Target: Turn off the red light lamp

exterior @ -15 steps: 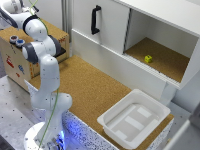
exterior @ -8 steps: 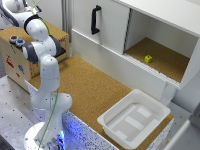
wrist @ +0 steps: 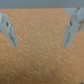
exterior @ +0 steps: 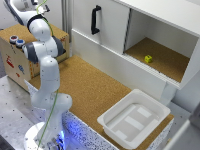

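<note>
- Two fingers of my gripper [wrist: 41, 27] stand wide apart, holding nothing, over brown cork surface [wrist: 40, 60].
- My small round red-topped lamp [exterior: 13, 38] sits on the wooden box [exterior: 15, 62], beside the blue-topped one [exterior: 20, 42].

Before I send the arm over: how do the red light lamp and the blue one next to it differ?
The red light lamp has a red top; the blue lamp has a blue one. The red sits nearer the box's corner at the exterior view's left; the blue sits just rightward and lower in the picture. Both are small, round, pale-rimmed, on the box top. Too small to tell whether either is lit.
</note>
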